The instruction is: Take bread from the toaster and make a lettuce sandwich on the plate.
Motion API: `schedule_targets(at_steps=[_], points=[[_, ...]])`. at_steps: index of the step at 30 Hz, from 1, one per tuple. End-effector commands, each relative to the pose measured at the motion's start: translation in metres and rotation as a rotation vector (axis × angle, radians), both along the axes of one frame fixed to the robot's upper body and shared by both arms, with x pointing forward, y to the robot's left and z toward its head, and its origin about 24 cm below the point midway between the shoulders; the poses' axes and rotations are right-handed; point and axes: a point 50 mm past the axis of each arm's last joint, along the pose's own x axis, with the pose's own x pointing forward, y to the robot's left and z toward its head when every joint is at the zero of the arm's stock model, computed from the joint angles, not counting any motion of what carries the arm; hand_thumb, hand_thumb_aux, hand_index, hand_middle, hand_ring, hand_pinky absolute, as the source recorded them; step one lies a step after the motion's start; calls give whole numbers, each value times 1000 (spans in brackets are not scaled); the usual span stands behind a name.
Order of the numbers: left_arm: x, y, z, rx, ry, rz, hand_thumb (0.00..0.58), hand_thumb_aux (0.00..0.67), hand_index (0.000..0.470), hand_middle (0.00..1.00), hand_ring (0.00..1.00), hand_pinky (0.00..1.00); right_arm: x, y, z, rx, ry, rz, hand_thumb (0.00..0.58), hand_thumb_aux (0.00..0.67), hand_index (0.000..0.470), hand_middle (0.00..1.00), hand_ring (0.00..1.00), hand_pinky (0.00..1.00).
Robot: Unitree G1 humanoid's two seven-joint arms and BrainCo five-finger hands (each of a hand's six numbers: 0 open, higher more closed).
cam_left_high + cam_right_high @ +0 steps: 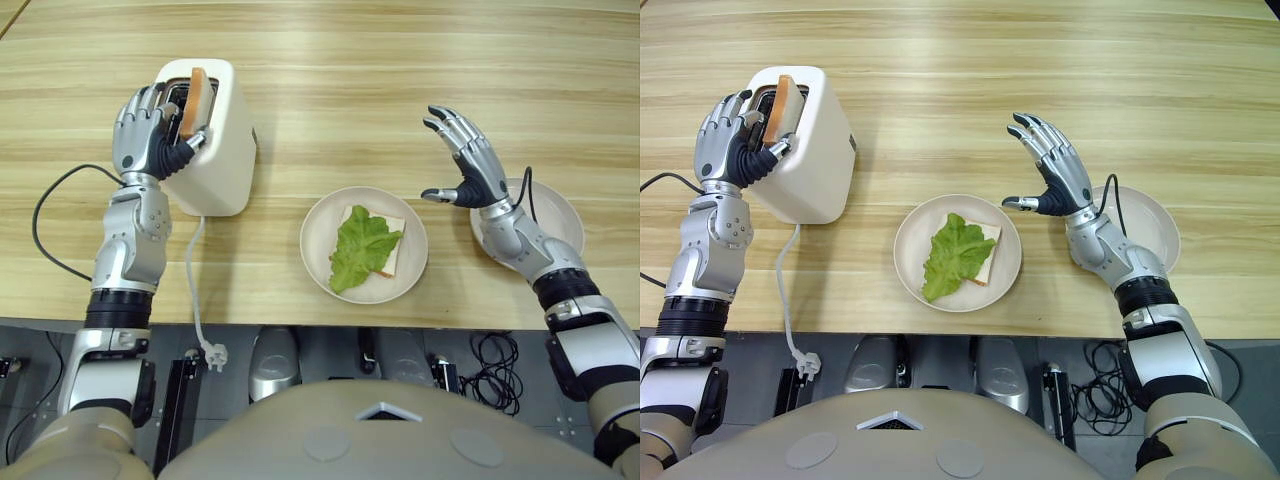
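A cream toaster (pixel 222 130) lies on the wooden table at the left, with a slice of bread (pixel 197 100) sticking out of its slot. My left hand (pixel 150 130) is at the toaster's top with its fingers open beside that slice. A cream plate (pixel 318 262) sits at the centre front, holding a bread slice (pixel 392 228) with a green lettuce leaf (pixel 360 248) on top. My right hand (pixel 468 160) hovers open to the right of the plate, fingers spread, holding nothing.
A second, empty cream plate (pixel 560 205) lies at the right, partly under my right forearm. The toaster's white cord and plug (pixel 212 352) hang over the table's front edge. A black cable (pixel 50 230) loops at the left. Bare tabletop stretches behind.
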Motion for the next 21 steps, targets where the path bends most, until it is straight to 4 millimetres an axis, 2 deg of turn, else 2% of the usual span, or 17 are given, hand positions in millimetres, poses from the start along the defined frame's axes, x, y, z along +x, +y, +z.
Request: schedule_targets(at_steps=[1,9,10,12,13,17,21], points=[[2,-1,-7,5,28,-11,580,670,460,0,0,0,0,-1,-2,16,6,-17,0,0,0,0,0,0],[6,-10,7,-14,-53,-58,580,670,460,0,0,0,-1,1,-4,18,13,-21,0,0,0,0,0,0],[6,-10,10,-18,-71,-64,580,670,460,925,925,925,0,1,-5,19,13,-21,0,0,0,0,0,0],[5,-11,21,-19,-125,-76,580,670,460,925,925,925,0,2,-5,19,13,-21,0,0,0,0,0,0],[4,-11,28,-18,-155,-83,580,670,460,1000,1000,1000,0,2,-5,20,12,-23,0,0,0,0,0,0],[3,-12,60,2,-269,-109,580,670,460,1000,1000,1000,2,2,-3,23,1,-26,0,0,0,0,0,0],[-6,-27,99,20,-400,-199,580,670,460,1000,1000,1000,4,0,2,23,-21,-30,0,0,0,0,0,0]])
